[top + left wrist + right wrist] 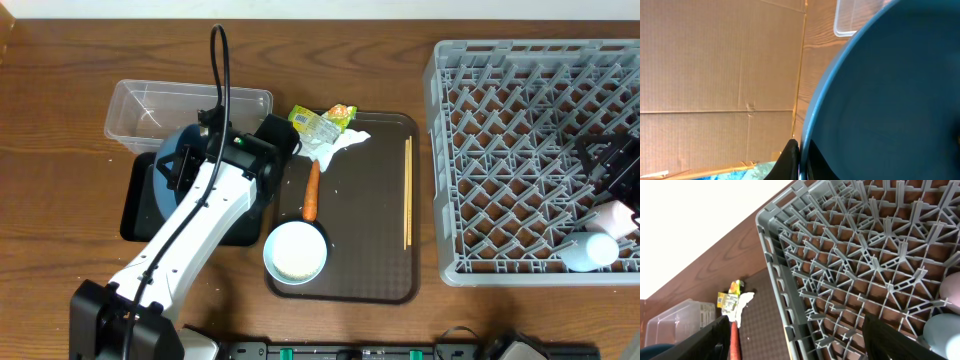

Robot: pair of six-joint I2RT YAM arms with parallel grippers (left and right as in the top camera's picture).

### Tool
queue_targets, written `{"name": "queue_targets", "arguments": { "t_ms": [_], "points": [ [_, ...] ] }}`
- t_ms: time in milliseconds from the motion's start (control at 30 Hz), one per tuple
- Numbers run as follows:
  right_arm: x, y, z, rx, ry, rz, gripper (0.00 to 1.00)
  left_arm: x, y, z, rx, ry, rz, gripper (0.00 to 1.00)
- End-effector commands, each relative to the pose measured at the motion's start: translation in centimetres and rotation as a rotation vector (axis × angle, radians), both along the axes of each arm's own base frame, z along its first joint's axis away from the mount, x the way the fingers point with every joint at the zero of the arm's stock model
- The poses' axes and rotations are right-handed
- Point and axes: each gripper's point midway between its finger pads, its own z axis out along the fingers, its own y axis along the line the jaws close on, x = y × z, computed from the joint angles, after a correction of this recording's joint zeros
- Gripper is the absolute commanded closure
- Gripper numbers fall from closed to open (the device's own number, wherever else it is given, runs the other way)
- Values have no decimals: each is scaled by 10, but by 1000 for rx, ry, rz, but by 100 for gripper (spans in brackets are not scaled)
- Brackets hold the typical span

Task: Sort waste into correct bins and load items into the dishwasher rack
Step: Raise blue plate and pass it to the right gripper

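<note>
Rack [500,120] right of tray [365,240], 2 cups [590,250] in rack, bowl [296,251] and carrot [311,192] on tray, tub [140,105] left.

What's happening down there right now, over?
Left gripper shut on blue plate, over black bin. Right gripper open above rack, beside pink cup and blue cup. Bowl, carrot, chopsticks on tray. Nothing seen blocking.

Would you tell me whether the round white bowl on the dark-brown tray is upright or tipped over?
Upright: the round white bowl rests on the dark-brown tray, its open mouth facing the overhead camera.
</note>
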Motion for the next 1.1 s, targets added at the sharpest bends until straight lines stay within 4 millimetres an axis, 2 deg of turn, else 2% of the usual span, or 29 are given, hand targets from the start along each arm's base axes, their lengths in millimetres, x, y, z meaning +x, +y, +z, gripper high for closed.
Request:
{"name": "queue_targets", "arguments": {
  "t_ms": [0,233,467,600,967,1067],
  "points": [
    [2,5,0,-10,-4,27,23,1,4,11,51,-47,1,94],
    [2,5,0,-11,-4,27,23,2,-15,25,134,-55,-88,94],
    [1,4,0,-14,1,22,23,0,-18,29,170,-32,-117,94],
    [1,4,0,-15,1,22,23,-1,-28,27,149,-53,-136,94],
    [1,4,-1,-14,2,22,23,-3,-26,28,155,-51,-133,94],
    [1,4,-1,-13,3,24,23,-3,-27,34,132,-80,-128,94]
  ]
}}
